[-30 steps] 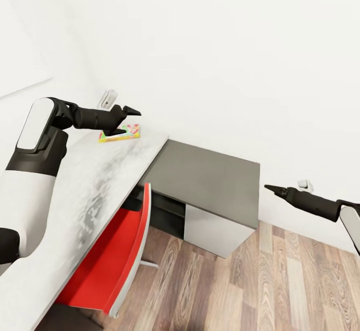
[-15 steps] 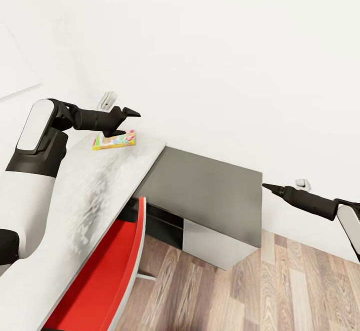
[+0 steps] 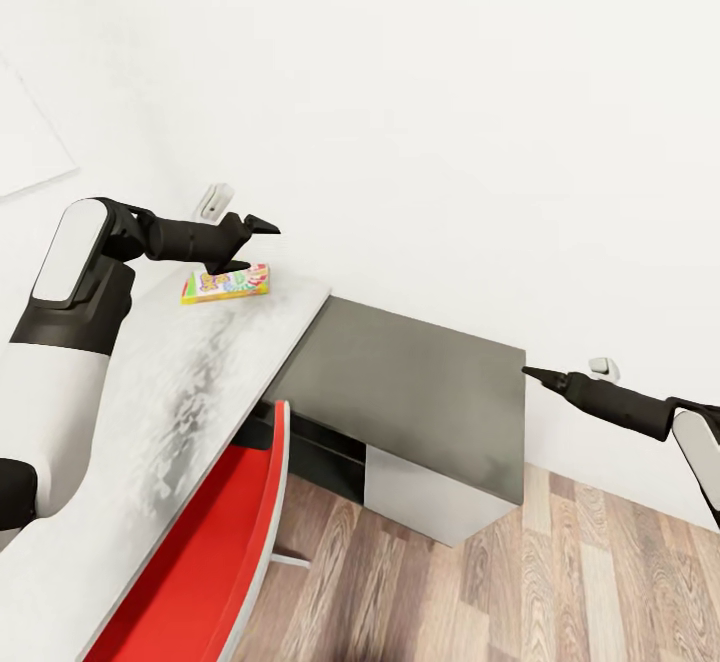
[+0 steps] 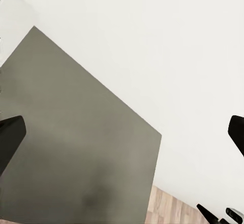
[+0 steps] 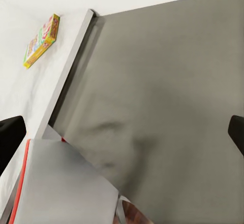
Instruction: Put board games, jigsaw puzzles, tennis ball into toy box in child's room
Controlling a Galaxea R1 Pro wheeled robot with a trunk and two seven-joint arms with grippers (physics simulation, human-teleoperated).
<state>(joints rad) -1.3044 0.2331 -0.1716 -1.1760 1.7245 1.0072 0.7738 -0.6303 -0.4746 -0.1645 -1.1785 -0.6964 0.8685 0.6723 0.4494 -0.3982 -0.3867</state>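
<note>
A colourful board game [image 3: 226, 284] with yellow edges lies flat on the table's light-grey top [image 3: 180, 382], near the wall; it also appears as a board game [image 5: 41, 40] in the right wrist view. My left gripper [image 3: 247, 245] hangs open just above the box's right end, holding nothing. Far to the right, my right gripper [image 3: 530, 373] floats open and empty beyond the lower dark-grey top [image 3: 420, 372]. The left wrist view has the open left gripper [image 4: 122, 132] over that dark top. The toy box, jigsaw puzzles and tennis ball are out of view.
A red chair [image 3: 210, 562] is tucked under the light-grey top at the front. Pale cabinet fronts [image 3: 420, 492] stand below the dark top. Wood plank floor [image 3: 560, 582] spreads at the lower right. White wall runs behind the table.
The whole picture has shifted, so the camera moved: table and box sit further left and lower. The box now shows more fully below my left gripper. Both grippers stay open.
</note>
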